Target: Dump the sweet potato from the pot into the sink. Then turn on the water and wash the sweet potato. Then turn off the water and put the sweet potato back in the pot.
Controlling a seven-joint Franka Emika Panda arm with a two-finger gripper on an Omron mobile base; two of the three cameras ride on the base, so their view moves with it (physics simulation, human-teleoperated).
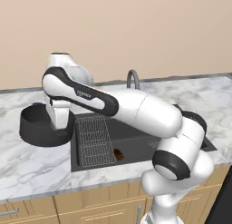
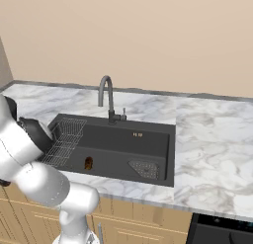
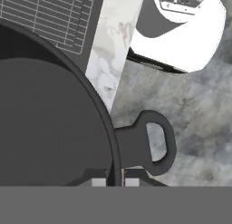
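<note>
Above the marble counter (image 1: 27, 168) left of the sink (image 1: 136, 141), the pot (image 1: 38, 125) is held at its rim by the gripper (image 3: 115, 182). In the hand view the two fingertips (image 3: 99, 182) are pinched together over the thin pot wall beside one loop handle (image 3: 152, 143), so the hand is closed on the pot. The pot interior, as far as that view shows it, is bare dark metal.

The sweet potato (image 1: 118, 154) lies on the sink floor, just beside the wire grid rack (image 1: 93, 139) and toward the front wall; the right base view places it (image 2: 88, 163) well apart from the drain strainer (image 2: 144, 169) and away from the gooseneck faucet (image 2: 106, 97). It appears as a small oblong reddish-brown lump with orange tones, far smaller than the pot.

Judged from its look, the sweet potato should be firm, light and not fragile, though its rounded skin is likely to turn slippery once wet. The best hold would be across its short width near the middle, with the fingers descending from above. The pot is probably rigid and comparatively heavy; a rim pinch next to the handle leaves it free to tilt, so it may swing.
</note>
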